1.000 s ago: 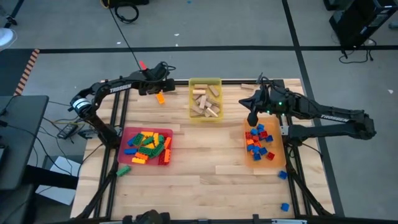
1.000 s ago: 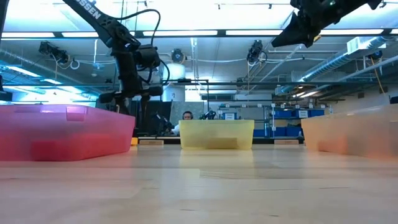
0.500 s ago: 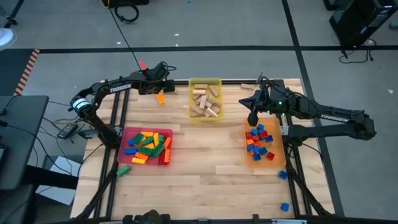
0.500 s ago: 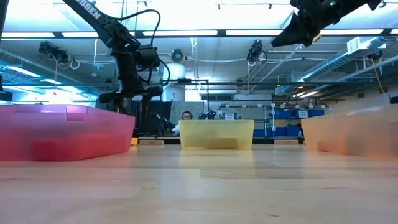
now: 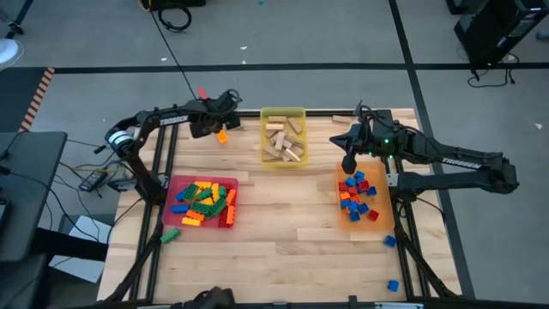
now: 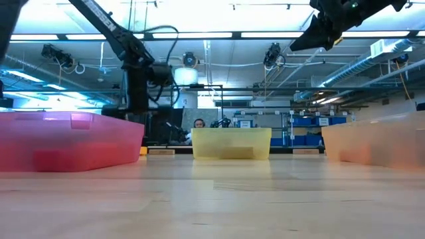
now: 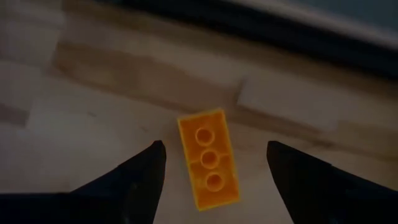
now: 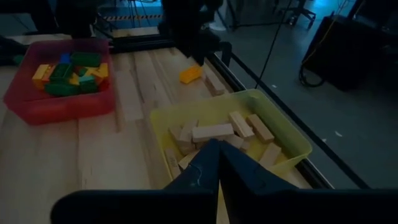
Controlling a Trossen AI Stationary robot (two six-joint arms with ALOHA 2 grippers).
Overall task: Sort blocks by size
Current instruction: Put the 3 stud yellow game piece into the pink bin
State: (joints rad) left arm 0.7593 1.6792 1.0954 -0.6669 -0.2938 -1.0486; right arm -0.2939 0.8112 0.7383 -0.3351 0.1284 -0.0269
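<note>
An orange three-stud brick [image 7: 208, 158] lies flat on the table's far left part [image 5: 221, 136]. My left gripper [image 7: 216, 147] hangs open just above it, pointing steeply down, one finger on either side of the brick, touching nothing. My right gripper [image 5: 347, 163] is shut and empty, held high over the far end of the orange tray [image 5: 384, 215]. In the right wrist view its fingertips [image 8: 217, 146] meet in front of the yellow tray [image 8: 292, 140]. Long bricks fill the red tray [image 5: 232, 182], wooden blocks the yellow tray [image 5: 268, 116], and short red and blue bricks the orange tray.
A green brick [image 5: 170, 233] lies loose near the red tray's near left corner. Two blue bricks [image 5: 389, 241] [image 5: 393, 285] lie on the table's right side, nearer the front. Bare wood spreads across the table's middle and near part [image 5: 283, 249].
My left gripper has sunk toward the orange brick at the table's far left, and its wrist has rolled a little. The brick has stayed where it was. My right arm has kept still.
</note>
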